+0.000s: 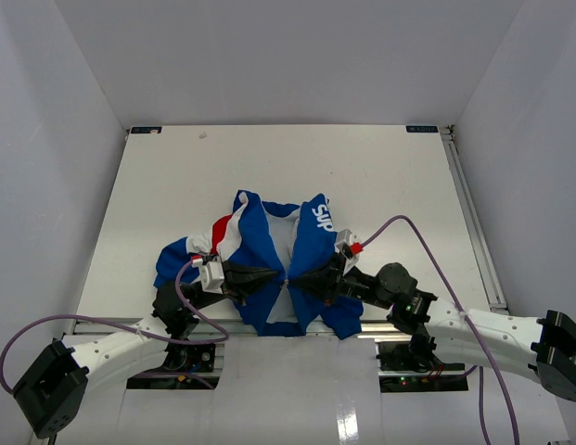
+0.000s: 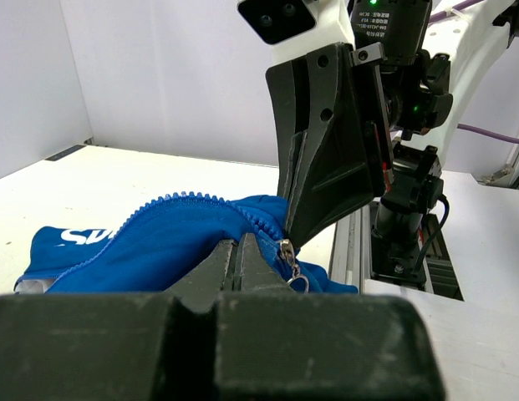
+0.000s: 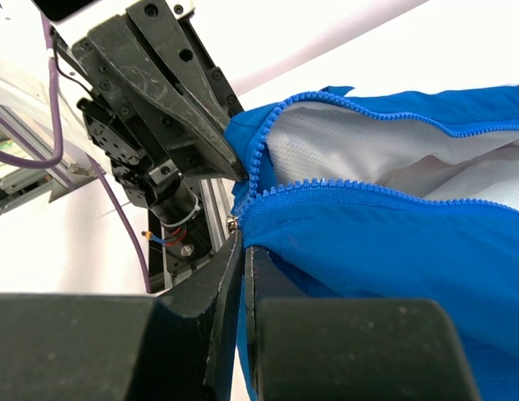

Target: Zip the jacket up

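The jacket (image 1: 269,246) lies crumpled near the table's front edge, blue with red and white panels, its front open and the white lining (image 3: 351,150) showing. My left gripper (image 1: 275,278) and right gripper (image 1: 297,278) meet tip to tip at the zipper's bottom end. In the left wrist view the left gripper (image 2: 237,244) is shut, its tips pinching the blue fabric (image 2: 159,242) beside the silver slider (image 2: 288,255). In the right wrist view the right gripper (image 3: 243,242) is shut on a fold of the jacket (image 3: 393,251) just below the zipper teeth. The two rows of teeth run apart above the slider.
A metal rail (image 1: 269,324) runs along the table's near edge just behind the jacket's hem. Another rail (image 1: 473,213) lines the right side. Purple cables (image 1: 408,227) loop from both arms. White walls (image 1: 46,139) enclose the table.
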Controlling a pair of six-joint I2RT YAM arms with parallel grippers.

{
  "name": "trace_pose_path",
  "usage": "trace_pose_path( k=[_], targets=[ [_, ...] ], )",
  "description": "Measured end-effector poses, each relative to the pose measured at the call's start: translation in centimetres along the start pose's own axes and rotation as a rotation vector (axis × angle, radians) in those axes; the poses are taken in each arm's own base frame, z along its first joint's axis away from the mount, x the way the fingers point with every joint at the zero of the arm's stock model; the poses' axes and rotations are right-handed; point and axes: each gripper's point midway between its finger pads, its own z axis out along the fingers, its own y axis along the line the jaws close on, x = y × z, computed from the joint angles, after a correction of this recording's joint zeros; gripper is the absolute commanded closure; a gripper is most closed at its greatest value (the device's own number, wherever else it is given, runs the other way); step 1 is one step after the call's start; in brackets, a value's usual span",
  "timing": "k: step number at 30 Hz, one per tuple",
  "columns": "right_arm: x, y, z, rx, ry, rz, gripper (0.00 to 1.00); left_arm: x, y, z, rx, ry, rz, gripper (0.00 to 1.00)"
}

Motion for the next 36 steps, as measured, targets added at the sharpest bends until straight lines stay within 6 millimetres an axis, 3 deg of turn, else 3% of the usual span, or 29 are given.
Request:
trace_pose_path(
  k=[36],
  targets=[
    [-0.52,-0.32,0.1,0.031,-0.027,0.052,0.92,-0.34,-0.09,0.12,0.015,-0.016,0.037,1.0]
  ],
)
